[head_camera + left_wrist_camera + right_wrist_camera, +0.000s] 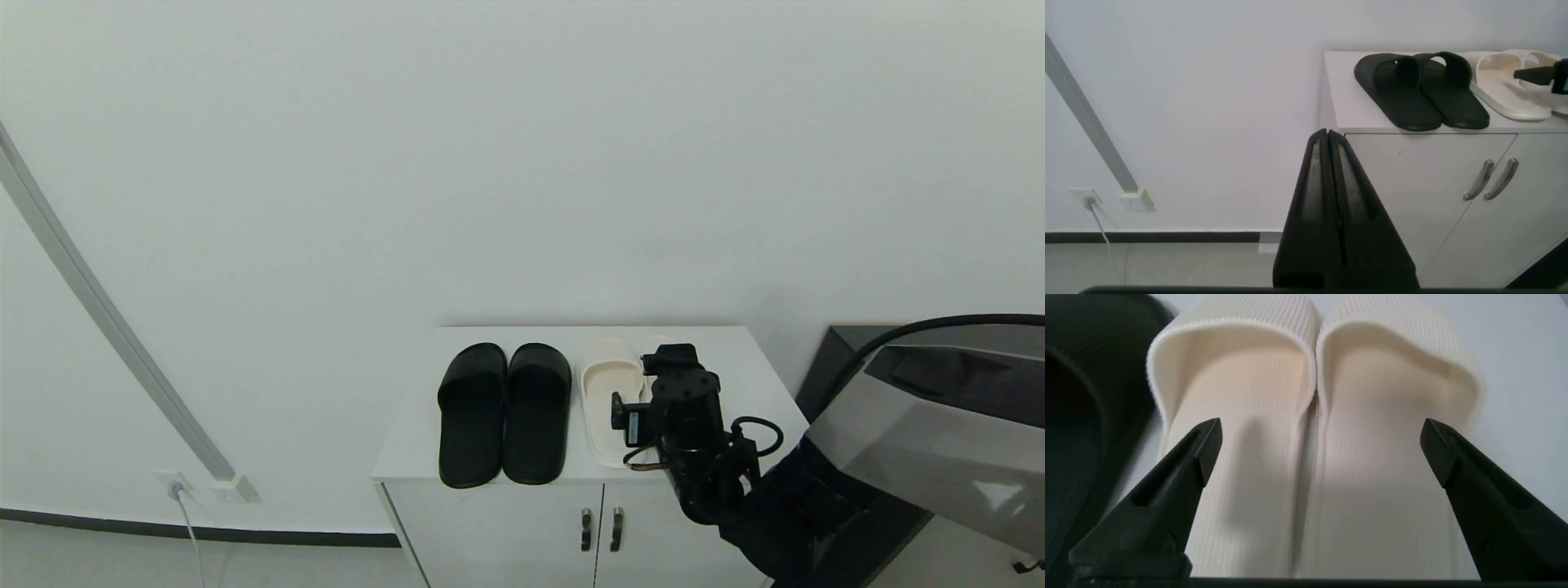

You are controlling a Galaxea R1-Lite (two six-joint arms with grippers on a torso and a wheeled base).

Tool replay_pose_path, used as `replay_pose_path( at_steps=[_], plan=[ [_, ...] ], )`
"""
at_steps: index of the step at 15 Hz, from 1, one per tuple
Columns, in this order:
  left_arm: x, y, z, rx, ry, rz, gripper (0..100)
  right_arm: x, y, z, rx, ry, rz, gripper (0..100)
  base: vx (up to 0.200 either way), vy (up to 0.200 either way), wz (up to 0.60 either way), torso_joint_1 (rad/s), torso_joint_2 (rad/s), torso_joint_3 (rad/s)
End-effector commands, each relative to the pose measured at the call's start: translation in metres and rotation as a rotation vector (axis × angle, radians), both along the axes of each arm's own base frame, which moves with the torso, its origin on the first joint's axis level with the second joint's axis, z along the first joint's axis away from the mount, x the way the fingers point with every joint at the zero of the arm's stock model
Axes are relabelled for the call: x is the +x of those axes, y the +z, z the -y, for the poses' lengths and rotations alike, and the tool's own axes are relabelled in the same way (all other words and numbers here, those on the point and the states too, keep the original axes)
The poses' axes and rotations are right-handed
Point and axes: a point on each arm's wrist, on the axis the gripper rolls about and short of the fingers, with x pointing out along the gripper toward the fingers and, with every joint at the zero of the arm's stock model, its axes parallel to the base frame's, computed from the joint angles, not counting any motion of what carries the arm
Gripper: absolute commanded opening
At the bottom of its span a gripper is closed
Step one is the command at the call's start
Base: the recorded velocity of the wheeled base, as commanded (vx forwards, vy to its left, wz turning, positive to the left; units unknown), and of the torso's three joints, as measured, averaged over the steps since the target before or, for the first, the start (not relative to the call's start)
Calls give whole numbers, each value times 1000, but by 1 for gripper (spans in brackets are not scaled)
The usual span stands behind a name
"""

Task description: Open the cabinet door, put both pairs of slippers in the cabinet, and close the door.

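A white cabinet [412,453] stands against a plain wall. Its two doors [506,535] are shut, and the paired handles [585,528] meet at the middle of the cabinet front. Two pairs of slippers lie side by side on the cabinet top, toes towards the wall: a black pair [504,412] over the left door and a cream pair [608,400] over the right door, the two pairs just apart.

The right gripper [1321,433] hangs above the cabinet top, over the cream pair. Its fingers are spread wide and hold nothing, with one fingertip inside each outer edge of the pair. The two cream slippers press against each other along their inner sides. The left gripper [1328,135] is clenched and empty, in front of the cabinet near its left edge, just above the level of its top.

The step in hand looks like a grasp on the cream pair, though the doors are not yet opened. To do it well, the right gripper should probably go forward with one finger into each slipper's opening, then pinch the touching inner sides of the straps so that the two lift as one. The material looks soft, so a firm, centred squeeze may stop one slipper sliding out. The black pair lies close by, so the nearer finger needs to drop into the gap beside it.
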Motion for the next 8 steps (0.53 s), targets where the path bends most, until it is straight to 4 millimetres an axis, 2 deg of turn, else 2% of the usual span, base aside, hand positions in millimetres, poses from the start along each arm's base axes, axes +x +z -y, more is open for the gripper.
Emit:
replay_pose_path(
  at_steps=[1, 4, 8],
  plan=[
    [0, 0, 0, 0, 1, -1, 0, 19, -6, -3, 7, -21, 10, 100, 0, 0, 0, 0, 0, 0],
    [0, 0, 0, 0, 2, -1, 0, 33, -4, -6, 9, -35, 11, 100, 0, 0, 0, 0, 0, 0],
    [0, 0, 0, 0, 1, -1, 0, 43, -2, -9, 14, -43, 17, 100, 0, 0, 0, 0, 0, 0]
  ],
)
